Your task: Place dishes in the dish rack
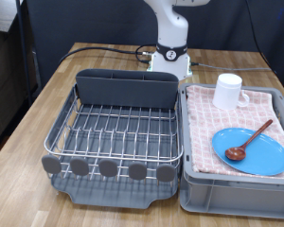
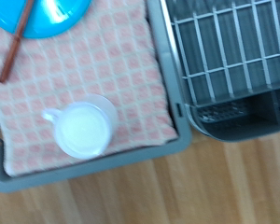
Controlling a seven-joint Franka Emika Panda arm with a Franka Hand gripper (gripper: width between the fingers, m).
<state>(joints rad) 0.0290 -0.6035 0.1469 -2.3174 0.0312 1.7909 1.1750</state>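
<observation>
Neither view shows the gripper: the exterior view cuts the white arm (image 1: 170,28) off above its base, and no fingers enter the wrist view, so whether the jaws are apart or together cannot be told, and nothing is seen held. The wrist camera looks straight down on the white handled mug (image 2: 84,128), which stands upside down on the pink checked cloth (image 2: 103,75) lining the grey bin (image 1: 232,184). On the same cloth lies the round light-blue plate (image 1: 252,151), flat, with the slim reddish-brown wooden spoon (image 1: 249,140) resting across it, its bowl on the plate and its handle reaching past the rim towards the mug. Just beside the bin, on the exterior view's left, sits the dish rack (image 1: 114,128): a silver wire grid on a dark grey tray, a tall grey caddy at its far edge and round grey caps along its near edge. No dish is in it. Both stand on a wooden table (image 1: 47,90).
</observation>
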